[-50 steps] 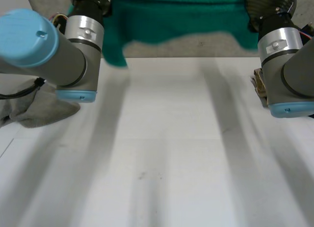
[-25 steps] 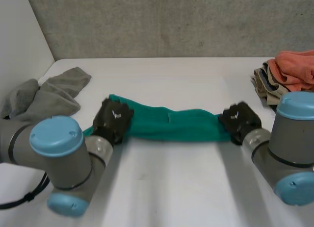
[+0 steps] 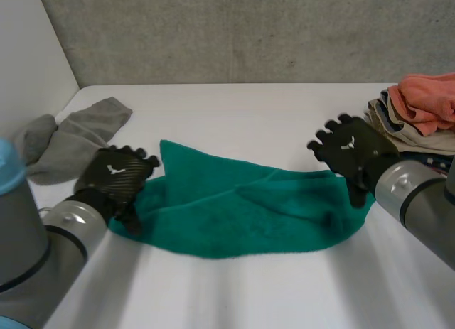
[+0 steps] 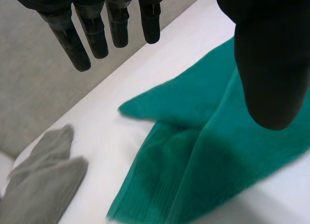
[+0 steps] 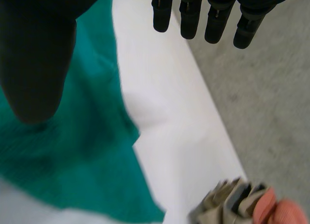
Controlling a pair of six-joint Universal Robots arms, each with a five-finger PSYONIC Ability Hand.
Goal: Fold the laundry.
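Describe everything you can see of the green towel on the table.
The green towel is a teal, terry-looking cloth lying spread but rumpled on the white table, not neatly folded, with a soft ridge across its middle and a corner sticking out toward the far side. The left hand is open over its left end and the right hand is open over its right end; neither grips it. It lies apart from the grey cloth and the pile of clothes.
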